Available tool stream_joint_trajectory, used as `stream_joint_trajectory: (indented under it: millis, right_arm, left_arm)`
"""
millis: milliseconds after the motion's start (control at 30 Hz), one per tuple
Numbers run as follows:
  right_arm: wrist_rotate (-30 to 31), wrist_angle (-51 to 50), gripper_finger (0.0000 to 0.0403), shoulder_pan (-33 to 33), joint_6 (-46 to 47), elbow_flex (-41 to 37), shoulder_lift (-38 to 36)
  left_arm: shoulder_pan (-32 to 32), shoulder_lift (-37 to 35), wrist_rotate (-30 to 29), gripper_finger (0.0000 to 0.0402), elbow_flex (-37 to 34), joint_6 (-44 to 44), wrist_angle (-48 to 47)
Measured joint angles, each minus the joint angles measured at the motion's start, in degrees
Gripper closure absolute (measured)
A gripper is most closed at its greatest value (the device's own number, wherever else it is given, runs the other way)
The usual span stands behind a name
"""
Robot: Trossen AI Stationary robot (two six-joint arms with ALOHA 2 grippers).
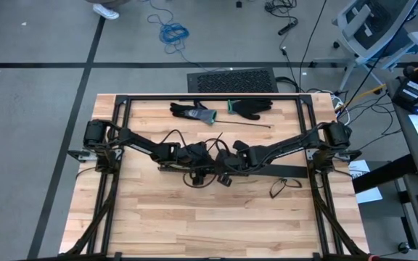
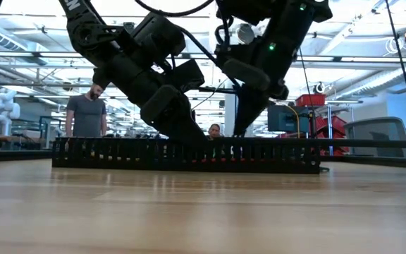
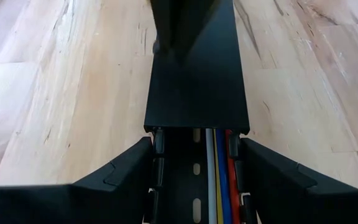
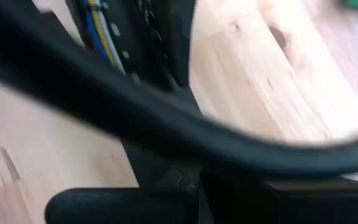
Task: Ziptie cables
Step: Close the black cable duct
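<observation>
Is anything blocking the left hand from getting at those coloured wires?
Partly. The cables lie inside the black slotted duct, and a flat black cover hides them farther along. The left hand straddles the duct's walls; nearest it the wires lie uncovered.

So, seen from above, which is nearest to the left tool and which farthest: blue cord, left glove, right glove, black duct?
1. black duct, under the left tool.
2. left glove, far side, left of centre.
3. right glove, far side, further right.
4. blue cord, on the floor beyond the table.
</observation>
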Motion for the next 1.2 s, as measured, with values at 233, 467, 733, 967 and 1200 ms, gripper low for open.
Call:
stream_joint_trajectory:
  millis: [233, 467, 733, 967, 1200]
  right_arm:
    - [-0.12, -7.98, 0.0403, 1.39, 0.69, 0.02, -2.45]
    - [-2.67, -9.10, 0.0403, 2.28, 0.37, 0.02, -2.56]
    - [-2.93, -1.19, 0.0403, 2.10, -0.12, -2.92, -1.21]
    - [-3.56, 6.07, 0.0403, 1.09, -1.29, -3.50, 0.32]
    - [-4.61, 7.65, 0.0403, 0.37, -1.96, -3.52, 0.46]
  left_arm:
    - [0.00, -0.02, 0.00, 0.0173, 0.02, 0.00, -0.10]
    - [0.00, -0.02, 0.00, 0.0173, 0.02, -0.02, -0.14]
    - [0.00, -0.02, 0.02, 0.0173, 0.04, 0.04, -0.28]
    - [0.00, -0.07, 0.04, 0.0173, 0.04, 0.12, -0.38]
    - [0.00, -0.07, 0.07, 0.0173, 0.08, 2.48, 0.06]
